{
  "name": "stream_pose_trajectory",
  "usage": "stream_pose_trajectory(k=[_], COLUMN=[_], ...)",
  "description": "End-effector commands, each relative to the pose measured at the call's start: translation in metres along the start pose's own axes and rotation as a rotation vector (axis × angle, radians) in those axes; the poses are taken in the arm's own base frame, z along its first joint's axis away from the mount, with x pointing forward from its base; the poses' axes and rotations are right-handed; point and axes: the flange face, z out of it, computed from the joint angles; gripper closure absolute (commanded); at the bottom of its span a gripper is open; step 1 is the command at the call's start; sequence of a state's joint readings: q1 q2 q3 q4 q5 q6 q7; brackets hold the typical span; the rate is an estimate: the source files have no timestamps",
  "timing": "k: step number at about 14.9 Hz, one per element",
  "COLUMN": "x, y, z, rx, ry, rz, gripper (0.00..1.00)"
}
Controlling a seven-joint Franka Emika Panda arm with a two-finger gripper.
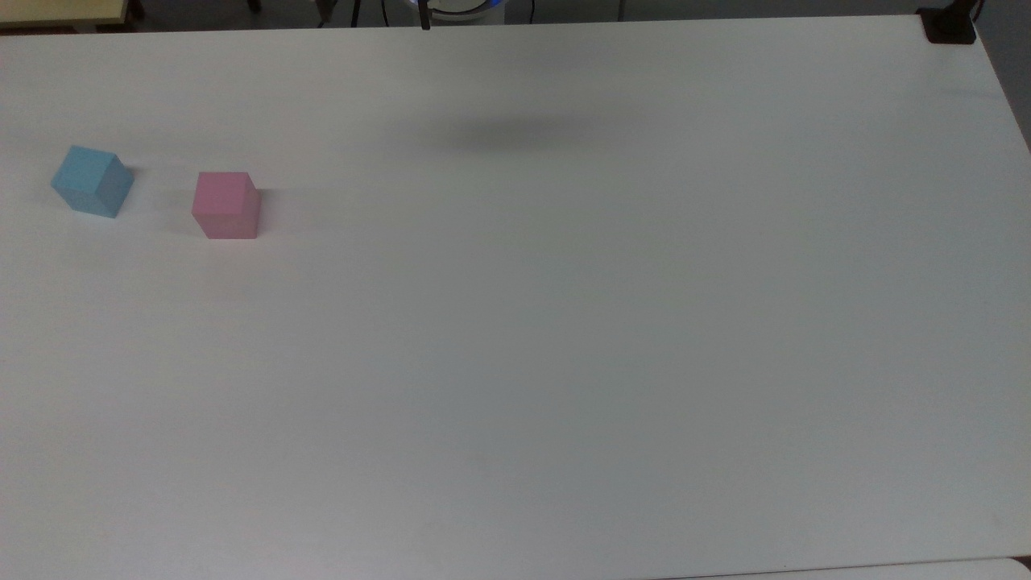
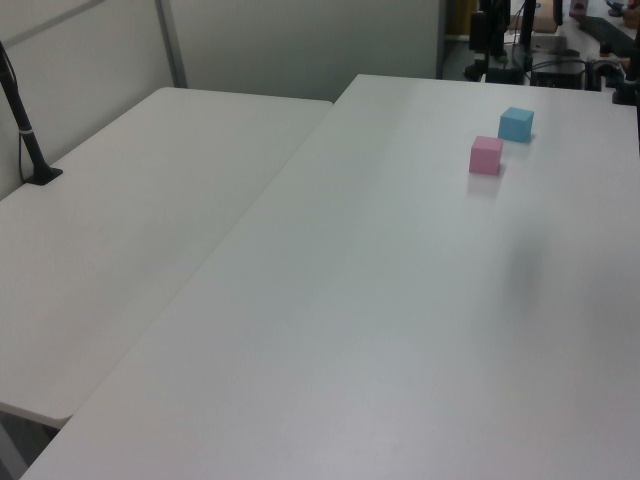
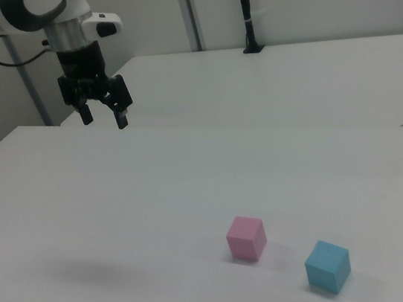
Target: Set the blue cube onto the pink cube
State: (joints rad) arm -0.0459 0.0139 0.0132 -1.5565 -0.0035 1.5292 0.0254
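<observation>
The blue cube rests on the white table near the top view's left edge, and it also shows as the blue cube and the blue cube. Just to its right in the top view sits the pink cube, apart from it by a small gap; it appears too as the pink cube and the pink cube. My gripper hangs high above the table at the right view's upper left, far from both cubes. Its fingers are open and hold nothing.
The white table spreads wide around the cubes. A second white table adjoins it, with a black pole clamped at its edge. A black clamp sits at the top view's upper right corner.
</observation>
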Motion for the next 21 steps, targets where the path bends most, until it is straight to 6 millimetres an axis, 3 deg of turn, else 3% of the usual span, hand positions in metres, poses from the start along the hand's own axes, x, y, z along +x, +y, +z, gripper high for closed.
stream_pose_trajectory(k=[1,11,15,19,21], x=[-0.001,0.000,-0.002,-0.003,0.002], y=[0.002,0.004,0.018,0.067,0.095], z=[-0.001,-0.001,-0.003,-0.008,-0.006], rx=[-0.003,-0.004,-0.003,-0.003,-0.029], ry=[0.006,0.011,0.010,0.031,0.069], rz=[-0.017,-0.012,0.028,0.088,0.021], gripper=[0.00,0.00,0.00,0.00,0.00])
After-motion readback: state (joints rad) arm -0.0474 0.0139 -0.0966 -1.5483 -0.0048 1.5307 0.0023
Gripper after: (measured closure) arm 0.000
